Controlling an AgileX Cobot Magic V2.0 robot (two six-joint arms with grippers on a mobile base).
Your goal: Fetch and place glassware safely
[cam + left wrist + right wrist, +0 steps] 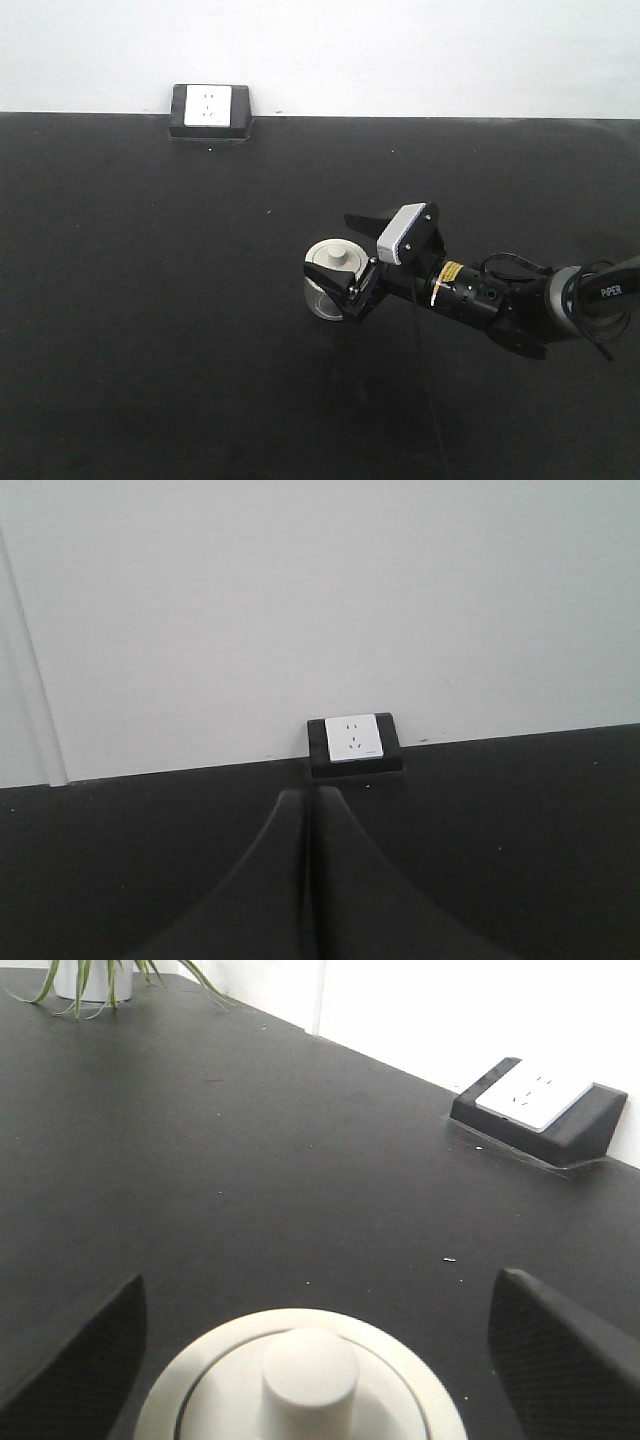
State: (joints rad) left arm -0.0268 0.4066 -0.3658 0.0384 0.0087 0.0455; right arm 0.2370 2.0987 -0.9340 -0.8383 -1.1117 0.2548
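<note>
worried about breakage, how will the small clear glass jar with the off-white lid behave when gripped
The small clear glass jar looks rigid, smooth-walled, probably slippery and fragile. Squat, so unlikely to tip. Its off-white knobbed lid may lift off. The right claw straddles it, open.

The right arm (pixel 520 300) reached in low from the right side, stretched nearly flat over the black surface, its wrist camera riding on top. The right gripper (pixel 352 255) stood spread wide, one finger (pixel 372 219) on the far side and the other nearer. The left gripper (pixel 310 880) had its two dark fingers pressed together, pointed toward the wall
</note>
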